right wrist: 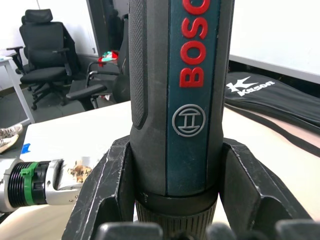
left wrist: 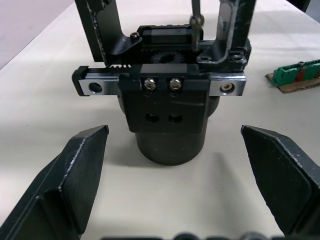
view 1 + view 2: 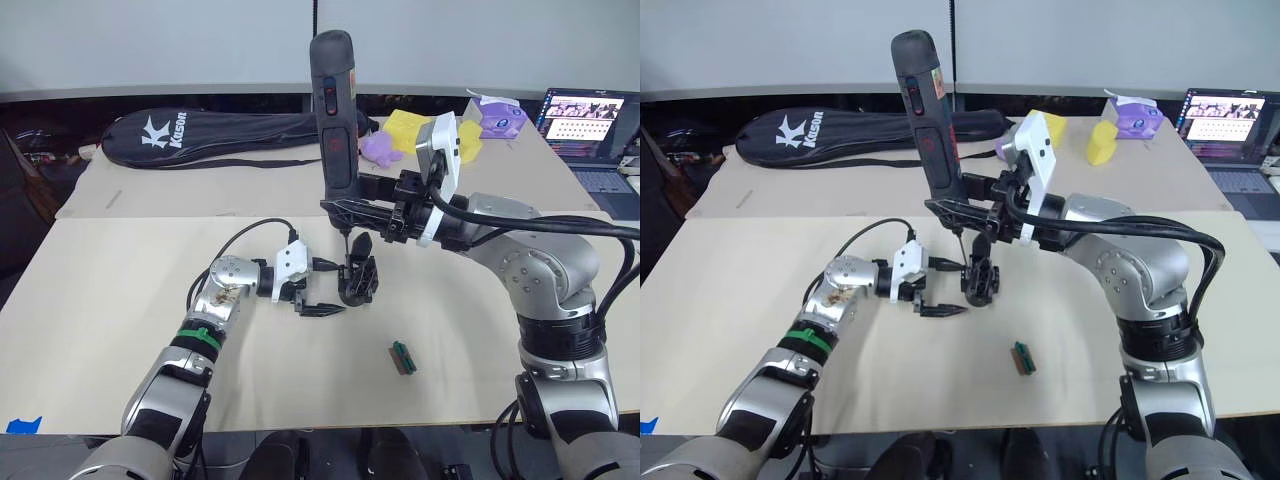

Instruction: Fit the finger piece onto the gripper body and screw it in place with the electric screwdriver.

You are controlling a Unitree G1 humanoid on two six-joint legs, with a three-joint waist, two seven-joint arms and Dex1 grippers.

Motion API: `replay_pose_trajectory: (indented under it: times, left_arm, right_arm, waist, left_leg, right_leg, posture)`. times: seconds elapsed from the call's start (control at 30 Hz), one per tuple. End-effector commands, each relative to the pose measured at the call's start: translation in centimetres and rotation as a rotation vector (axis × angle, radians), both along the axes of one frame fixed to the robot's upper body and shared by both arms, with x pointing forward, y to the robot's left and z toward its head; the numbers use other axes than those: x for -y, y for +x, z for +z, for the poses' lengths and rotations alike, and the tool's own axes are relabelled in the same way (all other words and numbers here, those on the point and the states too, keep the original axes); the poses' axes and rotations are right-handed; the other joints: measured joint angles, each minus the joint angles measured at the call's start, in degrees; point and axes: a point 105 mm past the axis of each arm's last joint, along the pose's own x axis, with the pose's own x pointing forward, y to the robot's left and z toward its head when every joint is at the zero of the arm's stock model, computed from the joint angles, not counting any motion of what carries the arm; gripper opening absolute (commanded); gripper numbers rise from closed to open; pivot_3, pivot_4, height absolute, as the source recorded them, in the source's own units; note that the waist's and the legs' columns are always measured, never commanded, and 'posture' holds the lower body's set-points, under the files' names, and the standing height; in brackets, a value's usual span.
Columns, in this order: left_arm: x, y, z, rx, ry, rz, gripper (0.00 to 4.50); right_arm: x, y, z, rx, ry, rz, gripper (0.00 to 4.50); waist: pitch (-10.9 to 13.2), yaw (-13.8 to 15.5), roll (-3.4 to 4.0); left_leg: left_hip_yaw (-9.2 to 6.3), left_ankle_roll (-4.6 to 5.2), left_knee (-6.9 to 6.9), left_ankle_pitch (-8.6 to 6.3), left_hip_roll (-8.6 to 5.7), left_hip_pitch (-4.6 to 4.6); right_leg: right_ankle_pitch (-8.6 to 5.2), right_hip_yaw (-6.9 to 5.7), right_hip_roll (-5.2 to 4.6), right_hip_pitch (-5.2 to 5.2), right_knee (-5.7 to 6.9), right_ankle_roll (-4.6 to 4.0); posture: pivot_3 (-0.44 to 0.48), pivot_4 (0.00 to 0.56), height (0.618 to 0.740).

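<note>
Green block [image 3: 401, 357] lies nearest, on open bench [image 3: 120, 330]. Left gripper [image 3: 318, 308] released, just beside gripper body [image 3: 358, 280] mid-bench. Right gripper [image 3: 345, 208] grasps upright screwdriver [image 3: 334, 100], bit over body; finger piece indistinguishable.

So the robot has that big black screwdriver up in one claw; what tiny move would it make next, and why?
Probably lower the thick black electric screwdriver, clamped upright in the right gripper, slightly so its thin bit seats in a screw: the tip hangs just over the small black gripper body, while the left gripper waits open beside it.
</note>
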Motion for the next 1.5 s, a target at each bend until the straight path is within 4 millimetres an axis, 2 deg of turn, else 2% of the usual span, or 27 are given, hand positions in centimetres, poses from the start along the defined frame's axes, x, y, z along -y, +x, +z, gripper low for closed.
replay_pose_trajectory:
  times: [0.03,1.5]
  left_arm:
    - [0.32,0.19,0.94,0.044,-0.014,-0.010,4.50]
    - [0.72,0.06,1.07,0.061,-0.009,-0.027,4.50]
  right_arm:
    - [-0.17,-0.71,2.07,0.085,0.021,0.022,1.91]
    - [0.26,-1.08,2.60,0.101,0.020,0.017,1.91]
  waist:
    - [0.0,0.0,0.00]
    - [0.0,-0.1,0.00]
  left_leg:
    - [0.00,0.00,0.00,0.00,0.00,0.00]
    - [-0.01,-0.01,0.00,0.01,0.00,0.00]
  right_leg:
    - [0.00,0.00,0.00,0.00,0.00,0.00]
    - [0.00,0.00,0.00,-0.01,0.01,0.00]
  posture:
    - [0.000,0.150,0.723]
    - [0.000,0.150,0.723]
